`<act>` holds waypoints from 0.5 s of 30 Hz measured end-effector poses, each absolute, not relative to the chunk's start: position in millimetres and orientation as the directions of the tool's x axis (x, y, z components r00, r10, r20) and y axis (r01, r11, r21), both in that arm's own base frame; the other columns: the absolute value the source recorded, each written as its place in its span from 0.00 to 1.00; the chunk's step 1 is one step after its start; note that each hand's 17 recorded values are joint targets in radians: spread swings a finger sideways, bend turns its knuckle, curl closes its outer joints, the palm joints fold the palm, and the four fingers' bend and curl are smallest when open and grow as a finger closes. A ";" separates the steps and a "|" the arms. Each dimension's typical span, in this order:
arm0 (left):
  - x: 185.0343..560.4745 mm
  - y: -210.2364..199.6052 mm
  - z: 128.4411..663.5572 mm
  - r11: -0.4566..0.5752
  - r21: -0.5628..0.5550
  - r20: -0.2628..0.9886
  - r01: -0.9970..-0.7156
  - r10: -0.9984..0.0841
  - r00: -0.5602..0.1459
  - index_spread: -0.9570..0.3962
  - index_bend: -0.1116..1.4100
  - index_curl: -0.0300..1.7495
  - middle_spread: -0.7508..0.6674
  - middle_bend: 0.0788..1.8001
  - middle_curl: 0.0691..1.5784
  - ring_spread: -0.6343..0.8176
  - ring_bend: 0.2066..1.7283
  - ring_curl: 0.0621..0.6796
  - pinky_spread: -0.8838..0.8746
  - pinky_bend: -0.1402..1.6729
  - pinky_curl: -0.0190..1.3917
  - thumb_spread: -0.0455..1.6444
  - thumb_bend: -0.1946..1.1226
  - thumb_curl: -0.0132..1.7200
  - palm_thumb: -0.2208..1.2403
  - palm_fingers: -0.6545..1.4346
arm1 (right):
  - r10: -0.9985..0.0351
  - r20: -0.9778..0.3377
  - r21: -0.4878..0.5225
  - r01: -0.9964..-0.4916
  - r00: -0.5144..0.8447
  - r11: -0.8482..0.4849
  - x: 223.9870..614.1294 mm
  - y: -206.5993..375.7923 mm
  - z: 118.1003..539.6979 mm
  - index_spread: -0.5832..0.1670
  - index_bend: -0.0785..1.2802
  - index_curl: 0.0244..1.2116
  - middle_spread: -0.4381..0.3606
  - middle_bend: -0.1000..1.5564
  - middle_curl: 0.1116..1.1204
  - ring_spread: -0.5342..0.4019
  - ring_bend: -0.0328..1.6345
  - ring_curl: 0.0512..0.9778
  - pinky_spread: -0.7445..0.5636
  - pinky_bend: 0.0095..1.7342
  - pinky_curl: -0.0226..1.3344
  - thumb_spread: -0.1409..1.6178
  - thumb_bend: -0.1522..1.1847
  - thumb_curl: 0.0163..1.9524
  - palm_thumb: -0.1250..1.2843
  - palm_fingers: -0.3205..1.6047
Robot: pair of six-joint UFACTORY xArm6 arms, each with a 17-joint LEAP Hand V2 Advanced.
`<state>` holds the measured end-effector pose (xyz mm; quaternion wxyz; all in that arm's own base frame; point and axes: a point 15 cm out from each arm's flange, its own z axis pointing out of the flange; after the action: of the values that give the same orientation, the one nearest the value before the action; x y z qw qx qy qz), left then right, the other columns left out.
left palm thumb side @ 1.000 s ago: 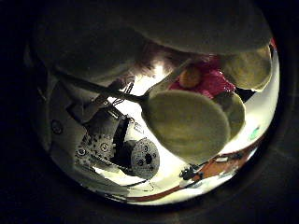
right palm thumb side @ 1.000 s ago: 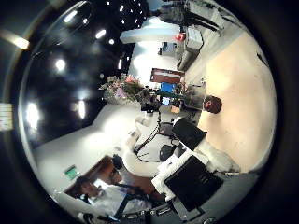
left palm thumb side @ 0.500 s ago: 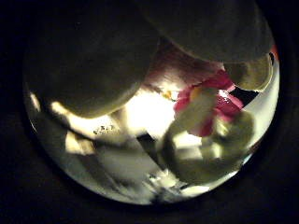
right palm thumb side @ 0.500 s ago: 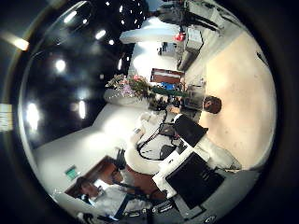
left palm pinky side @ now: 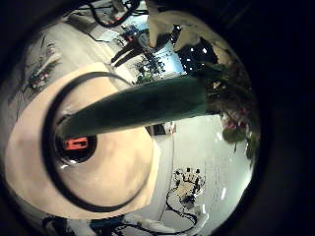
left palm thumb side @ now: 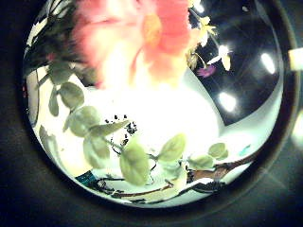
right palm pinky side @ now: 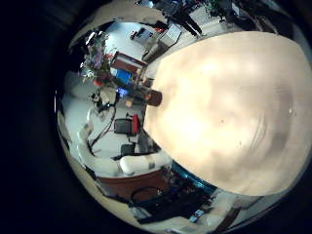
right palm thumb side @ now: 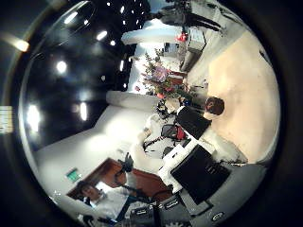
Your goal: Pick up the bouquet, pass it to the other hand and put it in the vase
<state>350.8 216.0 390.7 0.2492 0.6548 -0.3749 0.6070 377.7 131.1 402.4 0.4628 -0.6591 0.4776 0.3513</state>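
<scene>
Evidently the left robot hand (right palm thumb side: 178, 121) grips the bouquet (right palm thumb side: 161, 78) by its stem, blooms upward, near the small vase (right palm thumb side: 215, 105) on the table (right palm thumb side: 241, 76), seemingly to keep the stem end free for lowering in, while the right robot hand, whose fingers I cannot see, hangs far off.

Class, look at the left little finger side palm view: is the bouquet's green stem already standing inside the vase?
No. The green stem lies across the view above the table, with its end at the vase's mouth.

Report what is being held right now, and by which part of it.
The left hand appears to hold the bouquet of pink flowers and green leaves by its dark green stem bundle.
</scene>
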 end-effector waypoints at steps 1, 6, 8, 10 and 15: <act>346.1 219.7 388.5 -0.601 -0.122 0.982 -0.790 -0.188 -0.009 0.71 0.11 0.23 0.94 0.04 0.18 0.89 0.24 0.18 0.88 0.18 0.32 0.50 0.12 0.23 0.17 0.19 | -0.305 -0.904 -0.277 -0.953 0.300 -0.120 377.0 131.1 402.0 0.31 0.21 0.28 0.57 0.18 0.22 0.72 0.37 0.14 0.96 0.42 0.17 0.65 0.10 0.23 0.60 0.34; 321.9 216.0 378.6 -0.572 -0.087 0.974 -0.815 -0.219 0.050 0.71 0.13 0.18 0.95 0.05 0.15 0.91 0.22 0.17 0.89 0.18 0.29 0.50 0.12 0.22 0.17 0.21 | -0.299 -0.902 -0.285 -0.950 0.311 -0.129 375.2 131.2 400.8 0.31 0.21 0.29 0.56 0.17 0.22 0.71 0.37 0.14 0.97 0.41 0.16 0.65 0.10 0.23 0.61 0.35; 307.6 207.5 372.4 -0.552 -0.060 0.973 -0.832 -0.218 0.075 0.71 0.14 0.16 0.95 0.05 0.14 0.91 0.21 0.17 0.89 0.18 0.28 0.50 0.12 0.22 0.16 0.22 | -0.298 -0.897 -0.298 -0.945 0.326 -0.138 374.5 131.2 399.5 0.30 0.21 0.29 0.55 0.17 0.22 0.70 0.37 0.13 0.96 0.41 0.15 0.65 0.10 0.24 0.61 0.36; 291.9 195.7 371.7 -0.543 -0.048 0.974 -0.838 -0.211 0.081 0.71 0.14 0.15 0.95 0.05 0.14 0.91 0.20 0.16 0.89 0.18 0.27 0.50 0.12 0.22 0.16 0.22 | -0.295 -0.892 -0.313 -0.938 0.344 -0.146 373.8 131.3 398.8 0.30 0.21 0.30 0.55 0.17 0.21 0.70 0.37 0.13 0.96 0.41 0.15 0.65 0.10 0.24 0.61 0.36; 259.6 167.6 373.5 -0.574 -0.053 0.970 -0.817 -0.226 0.096 0.71 0.15 0.14 0.94 0.05 0.12 0.92 0.19 0.17 0.89 0.18 0.25 0.50 0.12 0.21 0.17 0.24 | -0.300 -0.875 -0.334 -0.922 0.381 -0.196 366.3 129.8 389.7 0.30 0.21 0.30 0.55 0.18 0.21 0.68 0.37 0.13 0.96 0.41 0.14 0.65 0.10 0.24 0.62 0.37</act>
<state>259.6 167.6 373.5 0.2658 0.6907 -0.3775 0.5565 366.3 129.8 389.7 0.4565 -0.6943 0.4398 0.3407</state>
